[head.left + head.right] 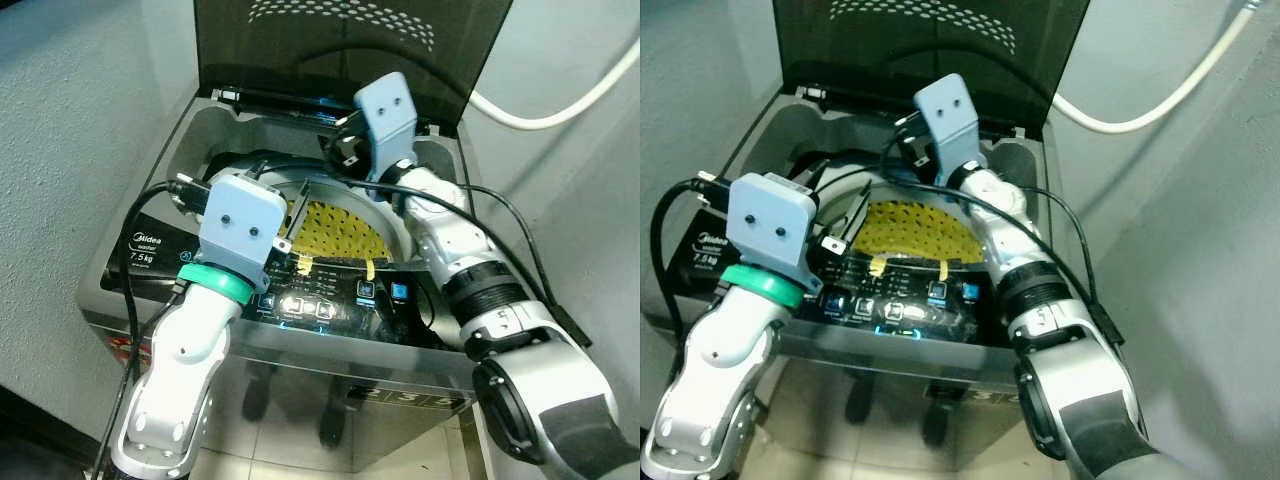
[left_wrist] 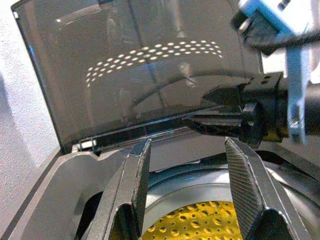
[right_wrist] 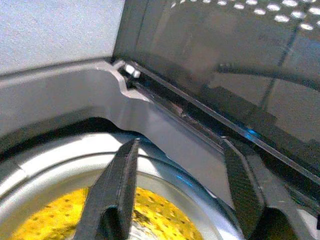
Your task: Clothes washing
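The top-loading washing machine [image 1: 150, 250] stands with its dark lid [image 1: 340, 40] raised, and the yellow perforated wall shows inside the drum [image 2: 200, 192]. Both arms reach over the opening: the left gripper [image 2: 192, 195] hangs above the near rim with its fingers spread and holding nothing, and the right gripper [image 3: 177, 192] sits toward the back by the lid hinge, fingers likewise parted and empty. Loading looks finished, so the step in hand seems to be clearing the drum. Next, the arms need to draw back, swing the lid down, then press the lit control panel [image 1: 315, 300].
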### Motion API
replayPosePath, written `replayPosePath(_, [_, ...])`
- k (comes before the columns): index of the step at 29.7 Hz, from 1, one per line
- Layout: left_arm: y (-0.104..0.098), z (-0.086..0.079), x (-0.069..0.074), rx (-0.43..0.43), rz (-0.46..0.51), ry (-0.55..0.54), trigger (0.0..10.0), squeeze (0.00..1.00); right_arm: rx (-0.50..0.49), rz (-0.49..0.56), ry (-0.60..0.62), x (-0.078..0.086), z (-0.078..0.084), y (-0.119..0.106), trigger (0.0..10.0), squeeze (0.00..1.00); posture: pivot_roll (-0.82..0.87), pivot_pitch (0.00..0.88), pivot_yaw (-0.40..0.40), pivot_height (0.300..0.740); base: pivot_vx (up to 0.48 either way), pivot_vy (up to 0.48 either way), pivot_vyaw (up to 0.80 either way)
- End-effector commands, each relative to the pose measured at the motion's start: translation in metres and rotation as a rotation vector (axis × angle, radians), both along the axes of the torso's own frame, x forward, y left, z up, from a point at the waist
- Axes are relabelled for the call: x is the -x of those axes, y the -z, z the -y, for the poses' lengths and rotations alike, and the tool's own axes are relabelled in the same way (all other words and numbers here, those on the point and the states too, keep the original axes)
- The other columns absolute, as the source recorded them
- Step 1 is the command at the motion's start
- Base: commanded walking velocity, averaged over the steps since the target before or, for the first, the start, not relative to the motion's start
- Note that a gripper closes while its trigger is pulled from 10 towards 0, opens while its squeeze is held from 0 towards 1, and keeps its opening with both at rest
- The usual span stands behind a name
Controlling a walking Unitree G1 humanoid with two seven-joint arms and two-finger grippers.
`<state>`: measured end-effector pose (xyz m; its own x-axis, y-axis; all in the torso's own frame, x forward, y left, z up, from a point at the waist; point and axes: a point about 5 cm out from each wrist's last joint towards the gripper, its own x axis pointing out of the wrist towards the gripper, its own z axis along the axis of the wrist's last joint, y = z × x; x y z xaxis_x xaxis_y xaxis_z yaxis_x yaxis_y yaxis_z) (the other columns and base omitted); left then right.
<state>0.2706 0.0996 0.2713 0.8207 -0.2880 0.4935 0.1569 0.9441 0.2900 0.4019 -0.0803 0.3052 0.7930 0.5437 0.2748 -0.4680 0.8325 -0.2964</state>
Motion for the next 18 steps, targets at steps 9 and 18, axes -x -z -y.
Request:
replayPosePath(9, [0.001, 0.003, -0.002, -0.003, 0.002, 0.034, 10.0, 0.0, -0.29, -0.052, -0.186, 0.027, 0.054, 0.002, 10.0, 0.0, 0.1, 0.061, -0.007, 0.74, 0.0, 0.0, 0.0])
replayPosePath(18, [0.0, 0.0, -0.004, -0.015, 0.002, 0.038, 10.0, 0.0, -0.242, 0.053, -0.138, 0.058, 0.101, 0.005, 10.0, 0.0, 0.09, 0.057, 0.015, 0.74, 0.0, 0.0, 0.0])
